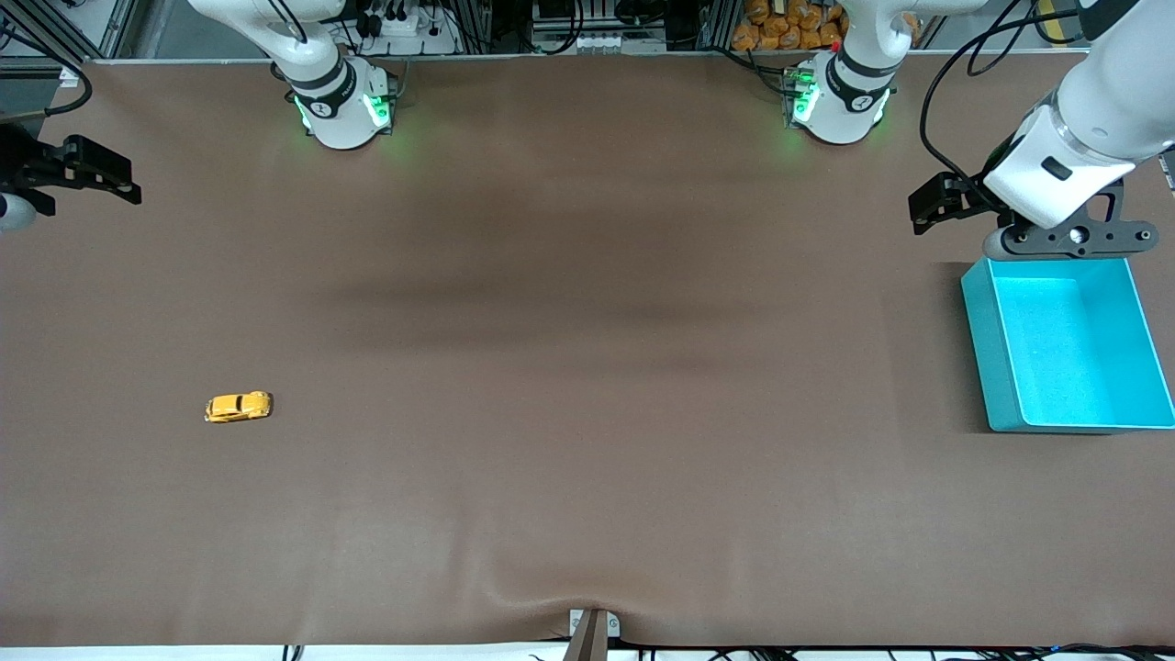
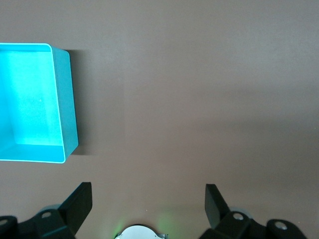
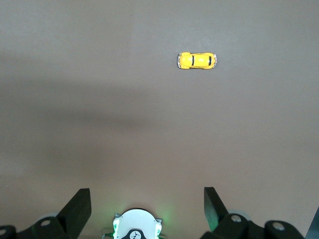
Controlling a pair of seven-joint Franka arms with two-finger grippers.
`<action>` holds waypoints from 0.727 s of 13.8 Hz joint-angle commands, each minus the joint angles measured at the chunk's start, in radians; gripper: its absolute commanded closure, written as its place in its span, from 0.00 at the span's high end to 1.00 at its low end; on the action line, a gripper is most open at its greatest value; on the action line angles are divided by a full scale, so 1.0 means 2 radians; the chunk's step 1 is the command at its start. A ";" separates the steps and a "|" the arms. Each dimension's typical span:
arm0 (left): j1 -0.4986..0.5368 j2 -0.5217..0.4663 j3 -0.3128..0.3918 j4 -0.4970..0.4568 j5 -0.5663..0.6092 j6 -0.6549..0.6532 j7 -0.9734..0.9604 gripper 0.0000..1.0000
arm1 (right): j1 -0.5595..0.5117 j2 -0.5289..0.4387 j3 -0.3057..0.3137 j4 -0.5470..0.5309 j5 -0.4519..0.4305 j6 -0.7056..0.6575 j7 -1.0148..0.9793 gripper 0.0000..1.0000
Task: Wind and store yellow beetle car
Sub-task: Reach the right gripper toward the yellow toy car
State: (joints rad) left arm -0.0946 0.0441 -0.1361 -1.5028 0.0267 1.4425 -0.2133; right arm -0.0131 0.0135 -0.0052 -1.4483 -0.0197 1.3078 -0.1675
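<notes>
While both arms wait at the desk's ends, nothing is held. Brown desk (image 1: 587, 367) fills the front frame, arm bases along the top edge.

Turquoise bin (image 1: 1069, 344) sits at the right edge of the front frame, mid-height, at the left arm's end of the desk. It is open-topped, with nothing seen inside. In the left wrist view the bin (image 2: 35, 102) is at the frame's left edge.

Left pincer (image 1: 936, 204) is in the upper right of the front frame, over bare desk just beside the bin's upper rim. Fingers (image 2: 79, 204) are spread wide, released, gripping nothing, as the left wrist view shows along its bottom edge.

Right pincer (image 1: 119, 179) is at the upper left edge of the front frame, over bare desk at the right arm's end. Fingers (image 3: 79, 206) are spread wide, released, gripping nothing, seen along the bottom of the right wrist view.

Car (image 1: 239, 407), small and yellow, is in the lower left of the front frame, on its wheels on the desk, lengthwise along the desk. It is well apart from the bin and from both pincers, and nearer the front camera than the right pincer's spot. In the right wrist view the car (image 3: 197, 60) is upper right of centre, dark windows showing.
</notes>
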 commanded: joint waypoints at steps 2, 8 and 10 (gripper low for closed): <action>-0.001 0.000 0.000 0.007 0.005 -0.008 0.012 1.00 | -0.001 -0.003 0.000 0.000 -0.007 0.005 0.000 1.00; -0.001 0.000 0.001 0.007 0.010 -0.007 0.013 1.00 | -0.033 -0.001 -0.002 -0.001 -0.006 0.005 -0.007 1.00; -0.001 0.001 0.001 0.007 0.010 -0.006 0.005 1.00 | -0.034 0.017 -0.002 0.003 -0.006 0.013 -0.008 1.00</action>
State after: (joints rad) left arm -0.0946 0.0441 -0.1355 -1.5027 0.0285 1.4425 -0.2108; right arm -0.0680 0.0171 -0.0177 -1.4512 -0.0221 1.3208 -0.1739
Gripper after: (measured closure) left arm 0.000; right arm 0.000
